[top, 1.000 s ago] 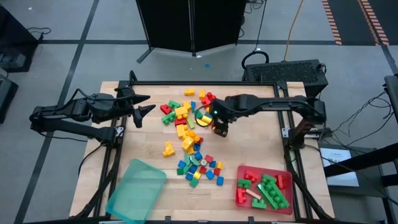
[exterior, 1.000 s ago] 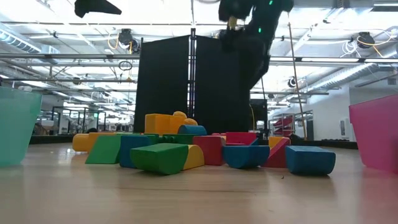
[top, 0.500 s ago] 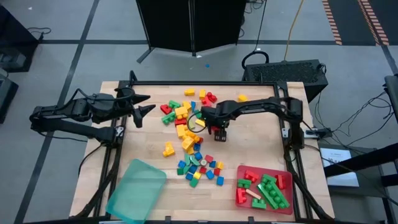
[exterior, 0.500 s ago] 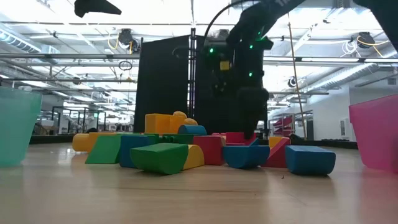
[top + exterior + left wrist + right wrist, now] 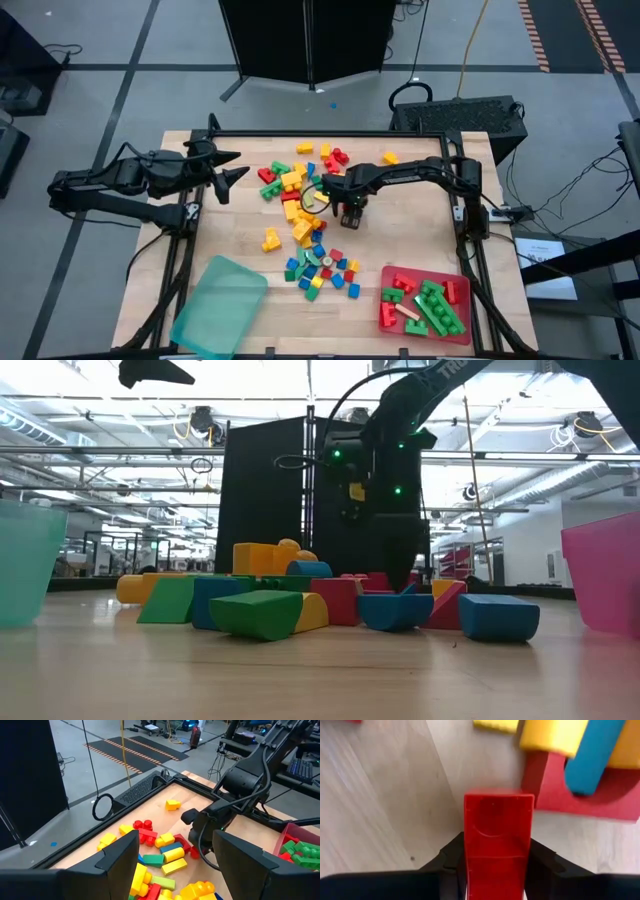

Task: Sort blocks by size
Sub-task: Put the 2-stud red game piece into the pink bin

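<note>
Now, R gripper [image 5: 495,865], 1 red block [image 5: 498,827]

Blocks [image 5: 305,232] glossy smooth plastic; table [image 5: 410,225] pale matt wood.

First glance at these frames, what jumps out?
The bright pile of blocks mid-table. The right tool is down at the pile's right edge, closed on a red block. The red tray at the near right corner holds sorted blocks; the left tool waits open at the left.
</note>
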### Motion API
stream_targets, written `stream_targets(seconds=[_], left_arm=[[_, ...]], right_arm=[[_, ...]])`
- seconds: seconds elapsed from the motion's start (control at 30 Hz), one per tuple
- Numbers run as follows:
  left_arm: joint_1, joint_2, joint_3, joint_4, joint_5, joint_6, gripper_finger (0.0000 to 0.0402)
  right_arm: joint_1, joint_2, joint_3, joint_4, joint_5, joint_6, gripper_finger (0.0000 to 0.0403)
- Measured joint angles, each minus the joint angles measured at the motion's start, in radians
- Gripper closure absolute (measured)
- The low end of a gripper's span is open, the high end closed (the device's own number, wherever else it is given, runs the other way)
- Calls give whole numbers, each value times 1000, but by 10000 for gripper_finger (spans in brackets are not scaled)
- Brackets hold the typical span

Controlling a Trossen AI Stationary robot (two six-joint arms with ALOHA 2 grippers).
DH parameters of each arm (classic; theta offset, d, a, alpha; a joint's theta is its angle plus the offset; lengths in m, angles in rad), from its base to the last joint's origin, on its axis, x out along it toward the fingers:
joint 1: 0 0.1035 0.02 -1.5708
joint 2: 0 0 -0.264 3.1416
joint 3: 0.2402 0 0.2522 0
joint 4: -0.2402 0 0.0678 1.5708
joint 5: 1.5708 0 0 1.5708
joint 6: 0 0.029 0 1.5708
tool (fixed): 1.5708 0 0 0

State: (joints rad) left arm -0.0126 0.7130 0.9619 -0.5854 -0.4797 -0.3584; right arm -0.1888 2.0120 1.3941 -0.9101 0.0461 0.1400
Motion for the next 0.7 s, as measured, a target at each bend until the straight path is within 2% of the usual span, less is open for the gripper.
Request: stream_targets(seconds=[0.2,0.37,0.53,0.7], left_arm=[[0,0,0,0,0,0,146],[0,0,0,0,0,0,146],[0,0,0,0,0,0,146],[0,0,0,1,0,0,146]], right_arm=[[30,-58,14,-72,-55,63,286],[90,-206,35,-170,-80,180,286],[203,-405,36,-291,-112,404,286],[352,-539,36,-476,-99,694,286]])
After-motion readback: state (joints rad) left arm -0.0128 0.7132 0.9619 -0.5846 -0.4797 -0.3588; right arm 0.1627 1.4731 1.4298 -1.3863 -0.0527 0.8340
